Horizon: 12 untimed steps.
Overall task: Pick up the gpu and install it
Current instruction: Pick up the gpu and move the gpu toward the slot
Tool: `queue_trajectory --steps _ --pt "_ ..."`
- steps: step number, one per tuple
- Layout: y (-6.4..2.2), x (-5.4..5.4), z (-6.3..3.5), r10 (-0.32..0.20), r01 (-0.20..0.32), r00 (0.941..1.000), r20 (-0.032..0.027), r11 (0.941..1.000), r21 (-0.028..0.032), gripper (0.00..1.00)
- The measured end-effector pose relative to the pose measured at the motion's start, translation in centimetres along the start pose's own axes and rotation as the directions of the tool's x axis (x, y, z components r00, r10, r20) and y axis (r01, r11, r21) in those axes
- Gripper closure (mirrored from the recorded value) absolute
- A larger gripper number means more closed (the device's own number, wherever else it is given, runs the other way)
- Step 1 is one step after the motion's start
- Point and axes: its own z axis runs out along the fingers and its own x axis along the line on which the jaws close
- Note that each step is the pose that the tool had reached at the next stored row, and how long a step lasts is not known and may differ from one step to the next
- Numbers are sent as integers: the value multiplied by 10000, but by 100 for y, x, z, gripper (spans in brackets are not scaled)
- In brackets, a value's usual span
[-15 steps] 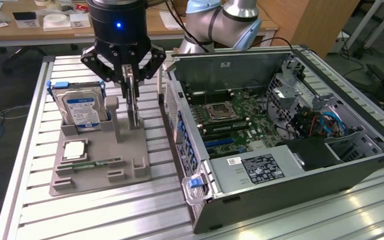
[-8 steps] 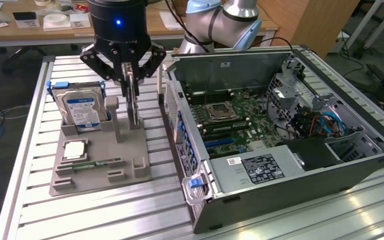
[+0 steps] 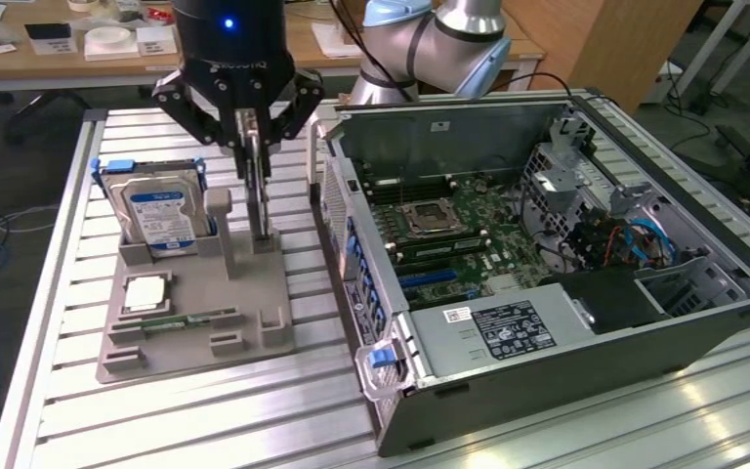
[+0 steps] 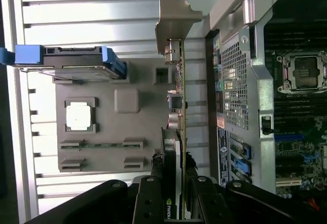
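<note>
**Item: end effector** (image 3: 253, 147). Clamped narrow on the upper edge of the graphics card (image 4: 179, 81).

**Card:** hangs upright straight beneath the end effector, lower edge at the gray holder (image 3: 187, 337). You cannot tell whether it has cleared its slot.

**Step, as judged:** pick-up in hand, install not begun.

**Handling:** any move calls for you to keep the card vertical and off the wall of the open computer case (image 3: 687, 313) just beside the end effector.

**Surface:** slatted metal tabletop (image 3: 219, 420).

**Room:** workshop, with a cluttered wooden desk (image 3: 36, 63) beyond.

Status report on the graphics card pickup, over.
Gripper shut on the gpu, held upright at the grey fixture. Hard drive stands apart on the fixture. Open computer case alongside.
</note>
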Motion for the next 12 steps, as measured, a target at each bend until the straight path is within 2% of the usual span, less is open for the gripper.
queue_trajectory --steps 8,12 --pt "7 -4 -157 0 0 10000 0 10000 -1 73" --pt "9 -4 -202 0 0 10000 1 10000 -1 73"
